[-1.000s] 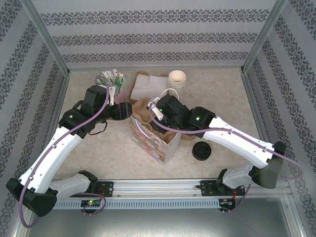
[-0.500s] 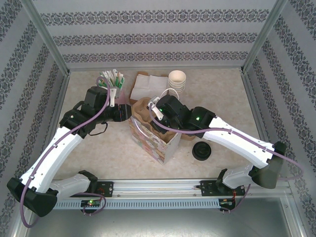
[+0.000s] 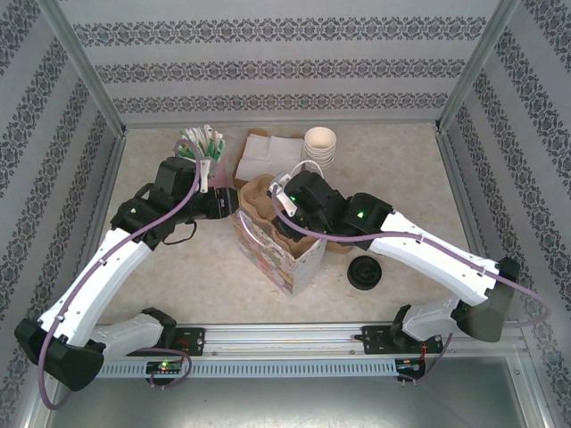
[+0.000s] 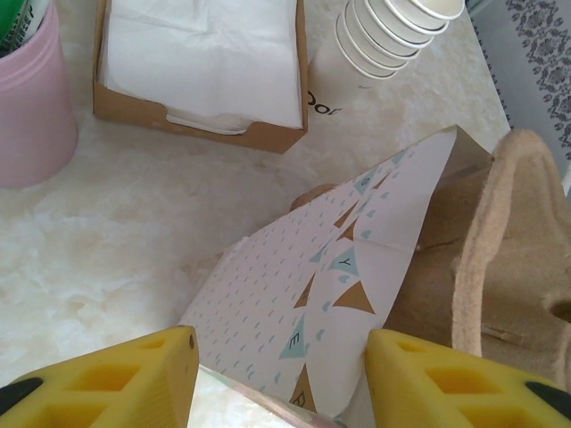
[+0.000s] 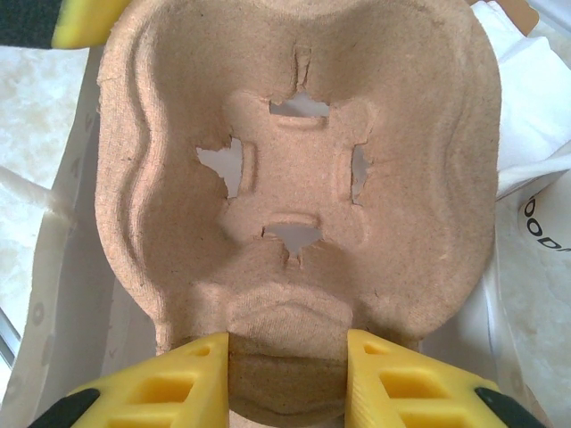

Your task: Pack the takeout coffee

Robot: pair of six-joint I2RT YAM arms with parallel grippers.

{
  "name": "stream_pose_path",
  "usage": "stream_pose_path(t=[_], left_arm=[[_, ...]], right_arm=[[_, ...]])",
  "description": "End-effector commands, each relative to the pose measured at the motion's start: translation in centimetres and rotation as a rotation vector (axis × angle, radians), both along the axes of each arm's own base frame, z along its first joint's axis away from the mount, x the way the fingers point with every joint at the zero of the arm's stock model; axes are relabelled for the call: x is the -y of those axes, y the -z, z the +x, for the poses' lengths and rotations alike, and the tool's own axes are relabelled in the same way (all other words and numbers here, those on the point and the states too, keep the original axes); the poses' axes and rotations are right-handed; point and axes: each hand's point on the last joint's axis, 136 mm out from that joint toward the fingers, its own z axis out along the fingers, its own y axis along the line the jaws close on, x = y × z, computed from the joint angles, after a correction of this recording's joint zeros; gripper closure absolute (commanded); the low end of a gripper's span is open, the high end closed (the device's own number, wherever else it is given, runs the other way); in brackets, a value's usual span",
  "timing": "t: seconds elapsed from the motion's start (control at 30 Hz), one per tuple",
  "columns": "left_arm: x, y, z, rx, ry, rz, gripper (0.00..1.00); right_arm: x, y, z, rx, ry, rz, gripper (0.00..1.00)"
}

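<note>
Marble-look table (image 3: 214,276), patterned walls, with free room left of the bag. A loose black lid (image 3: 366,272) lies nearest, just right of the paper bag (image 4: 303,303), whose bunting reads "Y" and "E". My right gripper (image 5: 287,382) pinches the narrow middle of the pulp carrier (image 5: 294,160) over the bag's mouth. My left gripper (image 4: 281,379) straddles the bag's edge, jaws apart. Beyond are a napkin box (image 4: 192,53), a cup stack (image 4: 384,36) with dark lettering I can't read, and a pink cup (image 4: 31,107). Where the coffee stands, I can't tell.
</note>
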Motion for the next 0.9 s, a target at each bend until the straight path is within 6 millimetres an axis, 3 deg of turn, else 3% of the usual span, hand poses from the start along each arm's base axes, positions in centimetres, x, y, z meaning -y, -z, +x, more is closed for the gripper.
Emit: stream_pose_path(t=[0.0, 0.23, 0.5, 0.87], left_arm=[[-0.4, -0.2, 1.0, 0.012, -0.058, -0.032, 0.48], [-0.1, -1.0, 1.5, 0.038, -0.072, -0.076, 0.47], [-0.7, 0.0, 1.8, 0.031, -0.111, -0.053, 0.47], [-0.9, -0.4, 1.7, 0.049, -0.132, -0.079, 0.47]], right_arm=[[0.4, -0.4, -0.6, 0.0, -0.008, 0.004, 0.67], [0.2, -0.1, -0.7, -0.011, -0.018, -0.007, 0.67], [0.0, -0.1, -0.8, -0.019, -0.024, -0.033, 0.68], [-0.1, 1.1, -0.7, -0.043, -0.019, -0.091, 0.68]])
